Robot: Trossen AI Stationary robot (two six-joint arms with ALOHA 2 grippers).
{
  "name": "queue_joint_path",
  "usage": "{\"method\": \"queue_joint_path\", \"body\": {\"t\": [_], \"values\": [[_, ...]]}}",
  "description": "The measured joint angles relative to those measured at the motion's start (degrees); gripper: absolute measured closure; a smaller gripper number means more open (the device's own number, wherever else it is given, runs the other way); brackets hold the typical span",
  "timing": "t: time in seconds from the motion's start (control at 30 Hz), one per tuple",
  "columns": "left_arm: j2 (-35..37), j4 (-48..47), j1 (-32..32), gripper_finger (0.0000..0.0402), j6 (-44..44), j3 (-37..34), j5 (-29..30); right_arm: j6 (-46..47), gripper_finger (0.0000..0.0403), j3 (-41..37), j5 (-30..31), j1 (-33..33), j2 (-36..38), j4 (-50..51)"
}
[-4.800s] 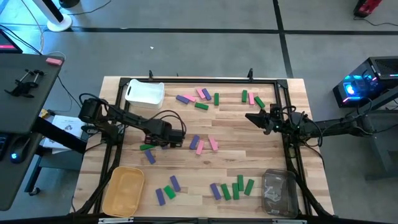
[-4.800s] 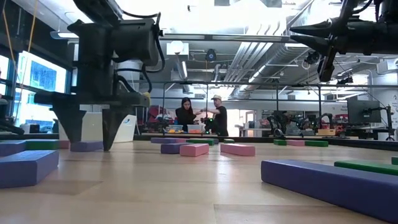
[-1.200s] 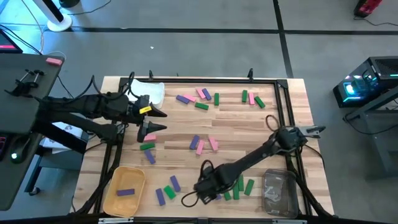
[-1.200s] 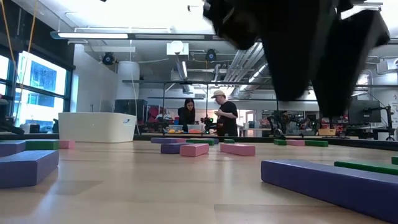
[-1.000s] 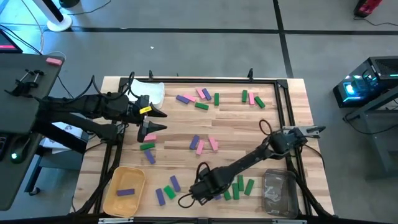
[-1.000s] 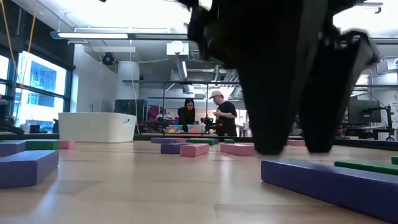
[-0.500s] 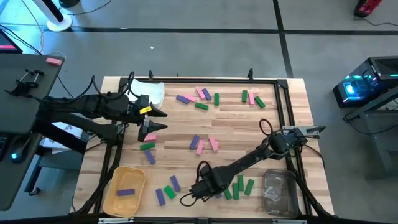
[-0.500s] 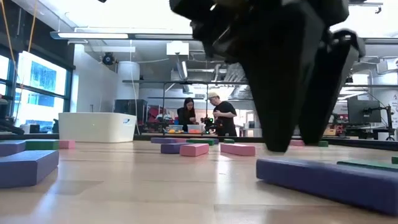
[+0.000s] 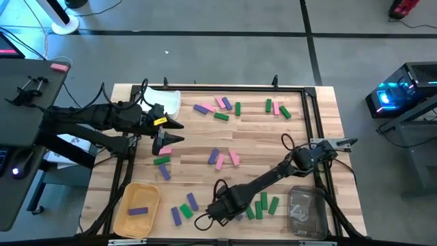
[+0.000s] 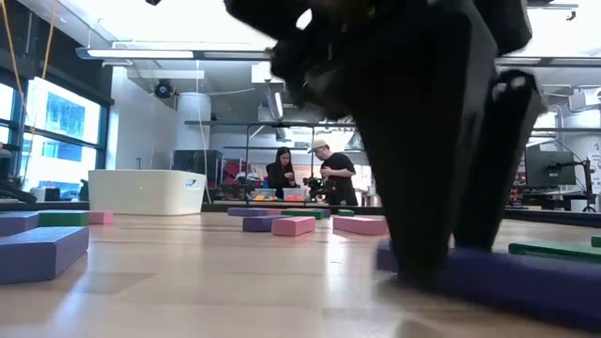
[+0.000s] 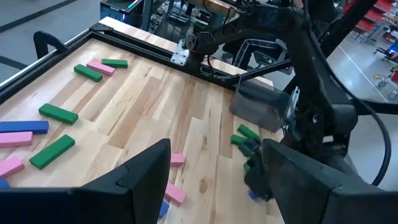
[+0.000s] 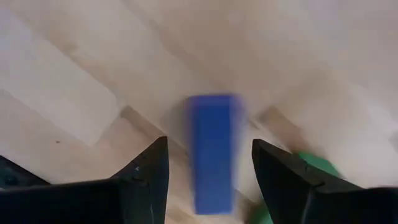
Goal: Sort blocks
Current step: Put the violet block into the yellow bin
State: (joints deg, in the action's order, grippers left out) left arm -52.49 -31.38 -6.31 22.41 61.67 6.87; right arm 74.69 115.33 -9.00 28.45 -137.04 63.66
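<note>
Straddling a purple block point(image 12: 213, 155) at the table's six o'clock, the right gripper point(image 9: 217, 213) stands parted, fingers down either side, not yet pinching. Green blocks point(image 9: 263, 203) lie beside. At nine o'clock the left gripper point(image 9: 171, 131) hovers wide, empty.

We hold our right hand point(image 9: 217, 213) low at the bench's near edge, arm extended, fingers spread and pointing down. Our left hand point(image 9: 171, 131) waits raised at the left, fingers apart.
</note>
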Motion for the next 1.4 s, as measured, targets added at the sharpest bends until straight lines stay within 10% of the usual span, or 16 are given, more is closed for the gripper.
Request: {"method": "queue_joint_path", "body": {"t": [0.3,0.5,0.7,1.13,1.4], "values": [[0.00,0.00,-0.09,0.0164,0.02,0.00,-0.04,-0.88,0.0233,0.09,1.38,0.16,-0.93,0.55],[0.00,1.21,-0.09,0.0164,-0.03,0.00,-0.06,-4.01,0.0372,0.22,2.48,0.60,-0.52,0.75],[0.00,3.05,-0.09,0.0164,-1.86,0.00,-0.08,-7.00,0.0385,-0.02,4.77,0.68,3.93,2.94],[-14.26,5.64,-6.21,0.0164,-20.87,0.02,1.18,-9.61,0.0400,0.11,46.23,-3.56,28.04,1.25],[-22.02,26.63,-10.69,0.0164,-22.81,-0.04,4.34,-24.97,0.0401,0.17,53.54,-6.37,33.97,-15.03]]}}
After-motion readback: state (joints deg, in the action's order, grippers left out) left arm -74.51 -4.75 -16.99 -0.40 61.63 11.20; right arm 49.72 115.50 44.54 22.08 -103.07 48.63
